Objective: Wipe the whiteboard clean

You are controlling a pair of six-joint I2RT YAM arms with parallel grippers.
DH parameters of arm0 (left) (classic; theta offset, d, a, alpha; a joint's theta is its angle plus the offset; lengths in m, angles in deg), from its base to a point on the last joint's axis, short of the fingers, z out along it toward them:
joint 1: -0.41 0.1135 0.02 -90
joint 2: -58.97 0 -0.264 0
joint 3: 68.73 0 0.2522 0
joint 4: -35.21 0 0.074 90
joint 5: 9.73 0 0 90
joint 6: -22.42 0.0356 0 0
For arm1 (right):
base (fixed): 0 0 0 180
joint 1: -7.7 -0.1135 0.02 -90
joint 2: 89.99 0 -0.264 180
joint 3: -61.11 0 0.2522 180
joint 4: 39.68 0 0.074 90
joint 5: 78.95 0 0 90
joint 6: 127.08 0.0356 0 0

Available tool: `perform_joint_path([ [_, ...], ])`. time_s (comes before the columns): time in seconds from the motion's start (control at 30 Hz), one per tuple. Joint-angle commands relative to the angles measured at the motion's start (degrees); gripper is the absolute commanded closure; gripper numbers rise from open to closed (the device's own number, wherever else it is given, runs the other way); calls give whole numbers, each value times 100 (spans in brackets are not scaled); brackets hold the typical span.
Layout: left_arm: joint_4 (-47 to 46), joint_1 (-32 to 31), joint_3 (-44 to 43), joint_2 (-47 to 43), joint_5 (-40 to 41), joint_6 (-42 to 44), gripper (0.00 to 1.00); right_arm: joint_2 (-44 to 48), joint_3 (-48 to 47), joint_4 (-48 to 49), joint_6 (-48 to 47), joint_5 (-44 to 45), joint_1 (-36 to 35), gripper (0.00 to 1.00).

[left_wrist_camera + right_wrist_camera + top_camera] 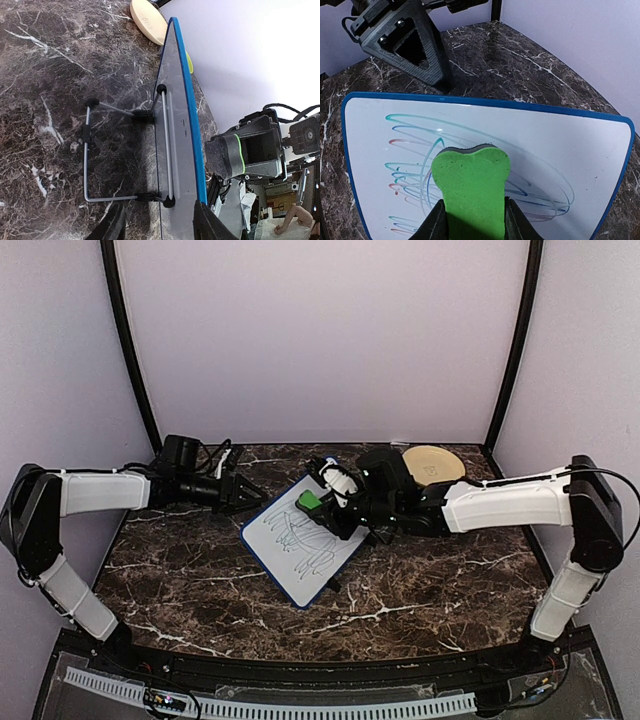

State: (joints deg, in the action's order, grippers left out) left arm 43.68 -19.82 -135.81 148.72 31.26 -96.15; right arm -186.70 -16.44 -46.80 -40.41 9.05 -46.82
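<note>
The whiteboard (300, 555) stands tilted on a wire stand (87, 165) mid-table, blue-rimmed, its face (560, 145) covered with teal, blue and red loops. My right gripper (474, 220) is shut on a green bone-shaped eraser (470, 175), whose dark felt side faces the board's upper part (308, 501); whether it touches is unclear. My left gripper (158, 205) is open behind the board's upper left edge (250, 493). The blue rim (190, 100) lies between its jaws: one finger is near the rim, the other apart from the grey back.
A tan round disc (433, 462) lies on the marble table behind the right arm. The black device with cables (182, 452) at the back left is the end of my left arm. White walls and black corner posts close in the table at the back and sides.
</note>
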Motion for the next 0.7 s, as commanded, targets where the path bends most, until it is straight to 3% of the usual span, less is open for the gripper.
perform_joint_path([
  [0.0,47,-146,-40,-240,-196,123,52,-260,-292,443,-33,365,-50,66],
  [0.17,86,-274,-177,-237,-207,134,54,-444,-319,580,-86,358,-49,66],
  [0.67,1034,-559,-788,-52,392,662,80,-652,-414,705,-165,306,-50,64],
])
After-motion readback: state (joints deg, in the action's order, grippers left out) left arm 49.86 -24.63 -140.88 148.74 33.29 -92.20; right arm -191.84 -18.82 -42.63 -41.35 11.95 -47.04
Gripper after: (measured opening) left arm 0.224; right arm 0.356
